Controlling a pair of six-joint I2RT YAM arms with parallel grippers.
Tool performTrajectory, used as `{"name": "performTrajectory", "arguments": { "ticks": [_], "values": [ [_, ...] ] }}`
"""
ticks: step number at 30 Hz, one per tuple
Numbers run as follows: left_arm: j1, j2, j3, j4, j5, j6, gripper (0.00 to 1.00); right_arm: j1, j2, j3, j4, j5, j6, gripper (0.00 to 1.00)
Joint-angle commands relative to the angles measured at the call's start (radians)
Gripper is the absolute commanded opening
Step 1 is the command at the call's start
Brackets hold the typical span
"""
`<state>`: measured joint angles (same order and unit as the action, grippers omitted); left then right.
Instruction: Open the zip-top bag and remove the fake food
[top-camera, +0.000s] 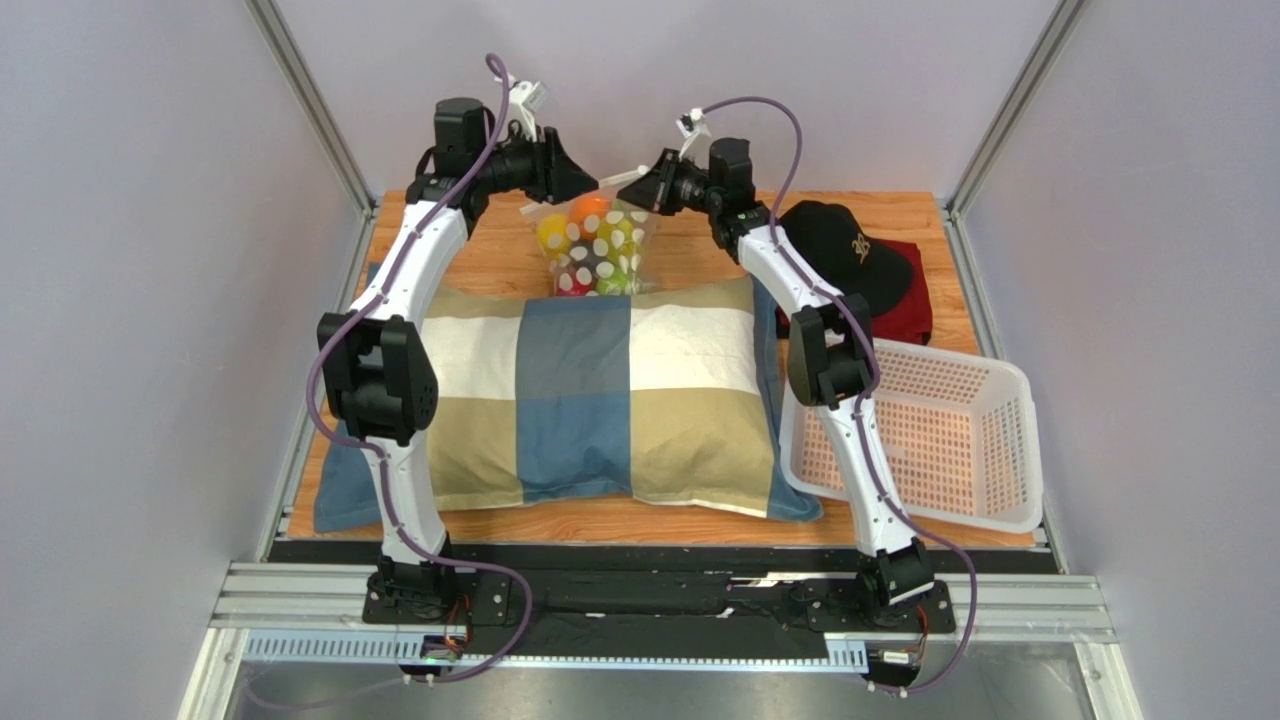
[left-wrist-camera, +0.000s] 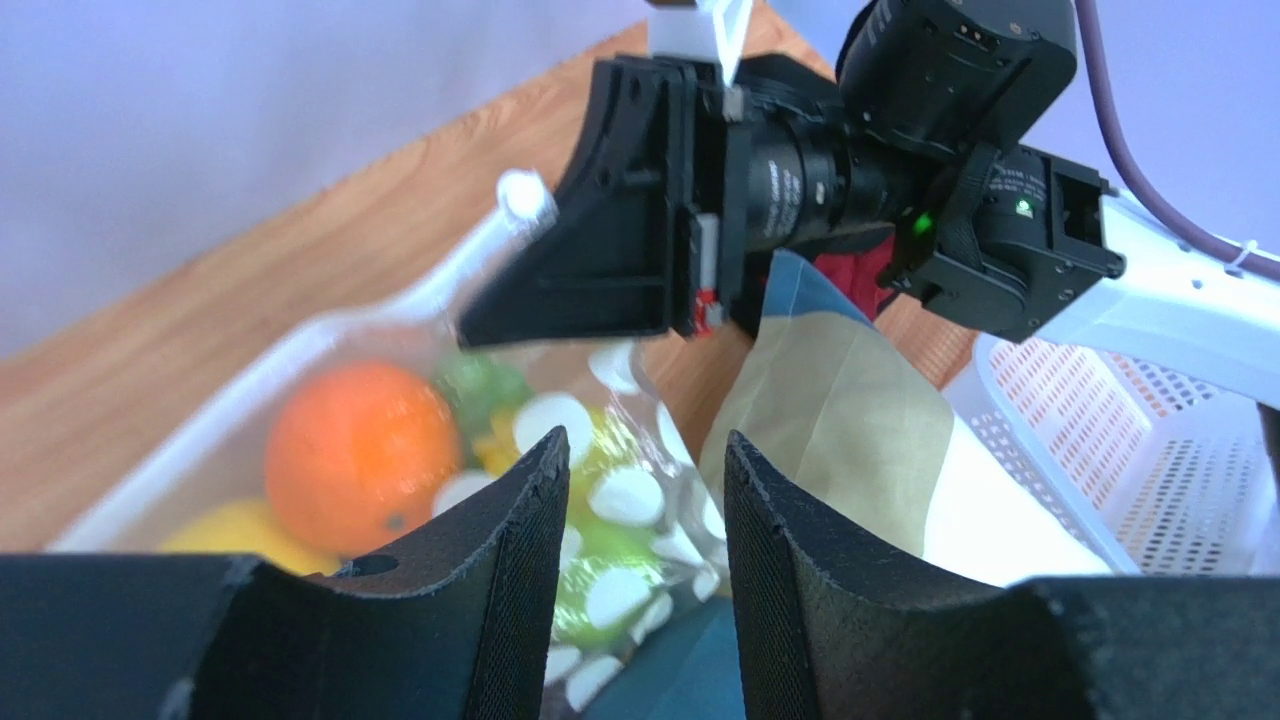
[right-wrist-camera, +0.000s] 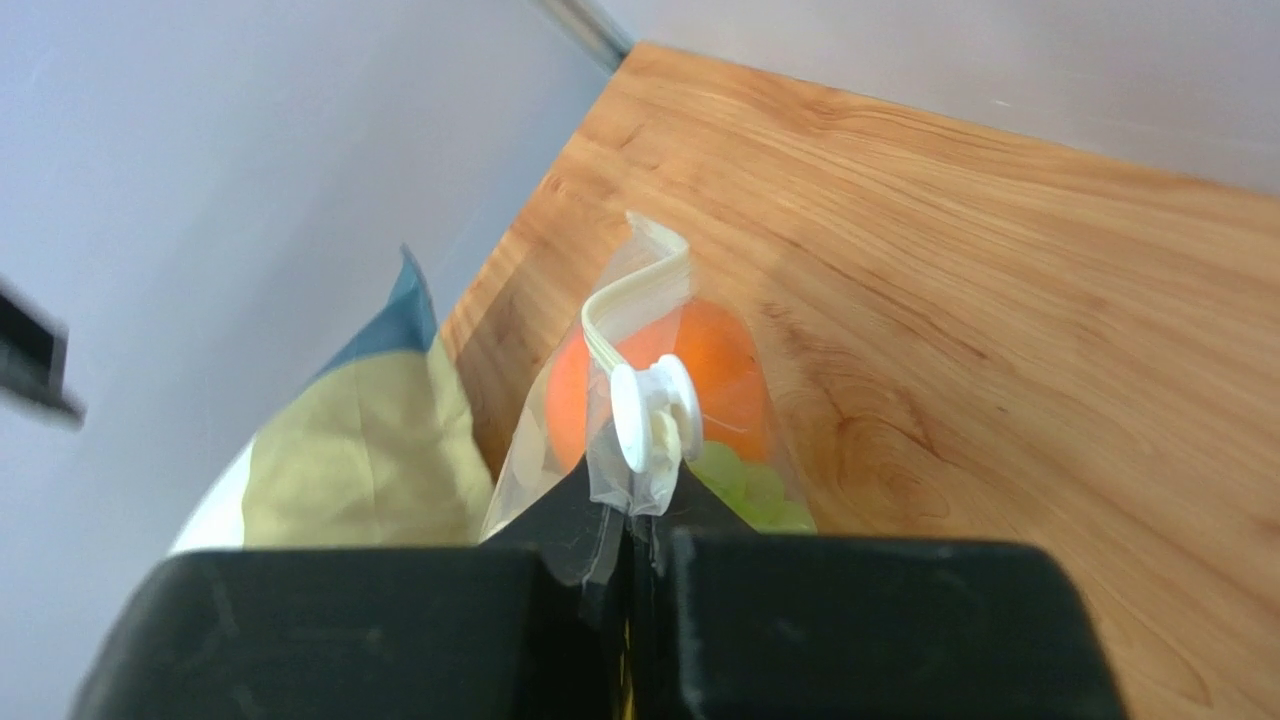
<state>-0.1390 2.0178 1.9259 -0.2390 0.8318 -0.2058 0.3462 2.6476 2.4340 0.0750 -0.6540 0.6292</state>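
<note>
The zip-top bag (top-camera: 598, 248), clear with white oval dots, hangs upright past the pillow's far edge. It holds the fake food: an orange (left-wrist-camera: 361, 450), a yellow piece (left-wrist-camera: 241, 533) and green pieces (left-wrist-camera: 481, 387). My right gripper (right-wrist-camera: 646, 518) is shut on the bag's top edge, just under the white zip slider (right-wrist-camera: 654, 413). It also shows in the left wrist view (left-wrist-camera: 489, 315). My left gripper (left-wrist-camera: 643, 450) is open at the bag's upper left, and the dotted bag wall (left-wrist-camera: 646, 495) shows through the gap between its jaws. I cannot tell if it touches the bag.
A checked pillow (top-camera: 601, 398) lies across the middle of the wooden table (top-camera: 496, 263). A white perforated basket (top-camera: 947, 435) stands at the right. A black cap (top-camera: 849, 248) lies on a red cloth (top-camera: 909, 318) at the back right. Grey walls enclose the table.
</note>
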Motion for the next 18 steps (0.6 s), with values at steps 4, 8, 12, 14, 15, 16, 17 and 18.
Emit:
{"name": "performTrajectory", "arguments": {
  "ticks": [4, 8, 12, 14, 15, 16, 17, 18],
  "values": [
    [0.022, 0.083, 0.114, 0.063, 0.150, 0.206, 0.49, 0.005, -0.155, -0.003, 0.077, -0.274, -0.186, 0.00],
    [0.056, 0.179, 0.240, 0.047, 0.307, 0.215, 0.49, 0.005, -0.163, 0.002, 0.075, -0.351, -0.164, 0.00],
    [0.064, 0.223, 0.246, 0.244, 0.429, 0.063, 0.50, 0.005, -0.167, 0.007, 0.052, -0.415, -0.164, 0.00],
    [0.055, 0.219, 0.217, 0.306, 0.441, 0.031, 0.50, 0.007, -0.176, -0.004, 0.066, -0.421, -0.154, 0.00],
    [0.052, 0.217, 0.214, 0.306, 0.441, 0.032, 0.50, 0.005, -0.178, -0.018, 0.074, -0.427, -0.151, 0.00],
    [0.042, 0.214, 0.199, 0.308, 0.443, 0.032, 0.50, 0.005, -0.181, -0.020, 0.075, -0.429, -0.149, 0.00],
    [0.036, 0.213, 0.194, 0.293, 0.446, 0.039, 0.50, 0.005, -0.181, -0.021, 0.083, -0.430, -0.142, 0.00],
    [0.033, 0.210, 0.190, 0.279, 0.448, 0.049, 0.50, 0.005, -0.179, -0.020, 0.091, -0.435, -0.134, 0.00]
  ]
}}
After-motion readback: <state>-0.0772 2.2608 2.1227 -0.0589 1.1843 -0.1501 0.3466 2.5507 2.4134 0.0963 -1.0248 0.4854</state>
